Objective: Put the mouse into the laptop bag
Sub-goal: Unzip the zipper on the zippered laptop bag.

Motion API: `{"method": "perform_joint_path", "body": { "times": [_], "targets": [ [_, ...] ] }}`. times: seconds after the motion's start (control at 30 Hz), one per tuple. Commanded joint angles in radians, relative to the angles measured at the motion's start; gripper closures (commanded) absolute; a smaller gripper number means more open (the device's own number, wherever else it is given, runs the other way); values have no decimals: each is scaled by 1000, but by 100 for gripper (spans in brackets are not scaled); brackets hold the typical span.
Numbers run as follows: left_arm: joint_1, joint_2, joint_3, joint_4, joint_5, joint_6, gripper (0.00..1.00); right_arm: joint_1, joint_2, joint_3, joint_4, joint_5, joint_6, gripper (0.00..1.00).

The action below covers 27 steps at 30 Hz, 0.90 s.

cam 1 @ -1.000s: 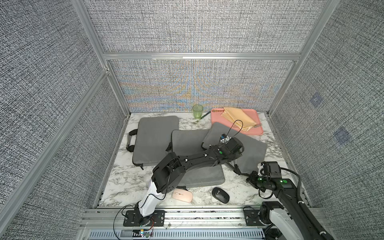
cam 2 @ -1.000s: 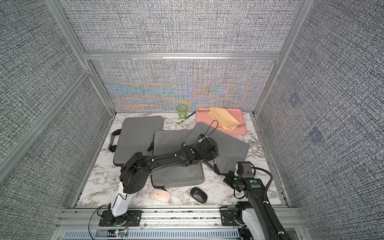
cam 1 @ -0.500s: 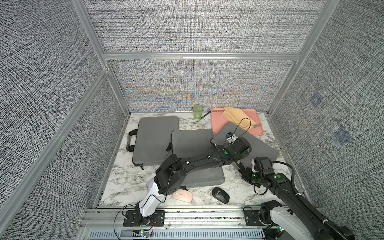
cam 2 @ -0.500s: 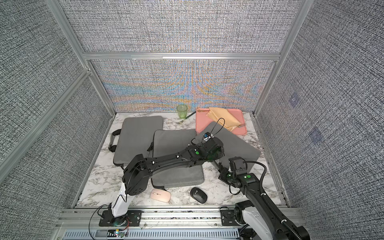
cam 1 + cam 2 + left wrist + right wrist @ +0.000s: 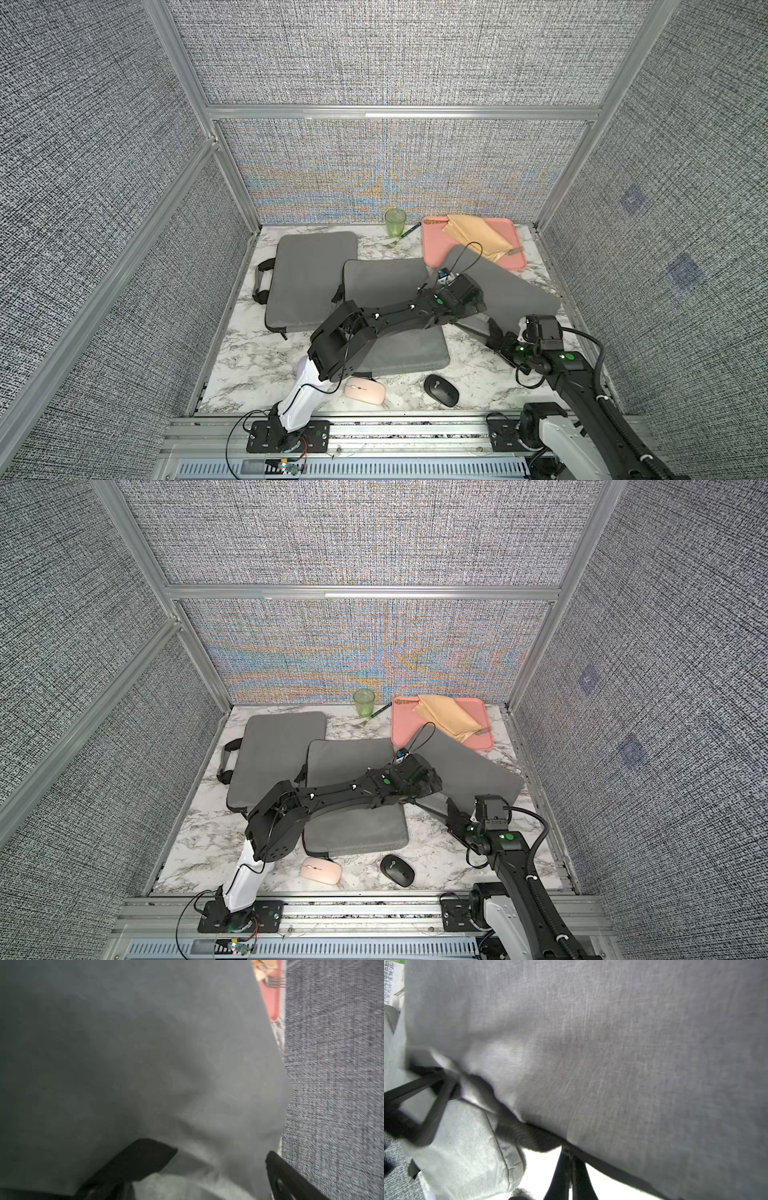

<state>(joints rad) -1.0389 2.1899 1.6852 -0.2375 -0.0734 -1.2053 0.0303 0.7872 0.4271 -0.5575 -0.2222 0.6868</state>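
While the white marble tabletop (image 5: 478, 374) is crowded at the back, its front strip holds two mice. Right-hand grey fabric laptop bag (image 5: 511, 291) sits tilted up, over the flat middle grey bag (image 5: 386, 286) and a corner of the salmon plastic tray (image 5: 432, 249), far corner near the side wall (image 5: 602, 270). Right gripper (image 5: 569, 1157) is clamped on its near dark edge; left gripper (image 5: 220, 1153) has jaws spread with fabric between them, not pinching. Step looks like opening the bag: hold that edge steady, grip at the zip, keep the mouth toward the front. Black oval mouse (image 5: 441, 390) and pink oval mouse (image 5: 365, 390) lie on the front strip, apart, outside any bag; can't tell which is meant
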Motion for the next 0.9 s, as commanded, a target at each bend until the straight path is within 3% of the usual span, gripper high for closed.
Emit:
{"method": "perform_joint_path", "body": {
  "times": [0.0,0.2,0.57,0.7,0.87],
  "targets": [
    [50,6,-39,-9,28,22,1,-11,-3,19,2,-16,-21,100],
    [136,-22,-91,7,67,66,1,-31,2,38,-18,-8,-38,100],
    [166,-128,-67,-27,10,260,1,-126,2,18,-20,-37,-70,100],
    [181,-75,11,-82,-21,353,1,-144,0,20,-27,-51,-83,100],
    [186,16,91,-142,-47,385,0,-153,-18,24,-44,-52,-89,100]
  ]
}}
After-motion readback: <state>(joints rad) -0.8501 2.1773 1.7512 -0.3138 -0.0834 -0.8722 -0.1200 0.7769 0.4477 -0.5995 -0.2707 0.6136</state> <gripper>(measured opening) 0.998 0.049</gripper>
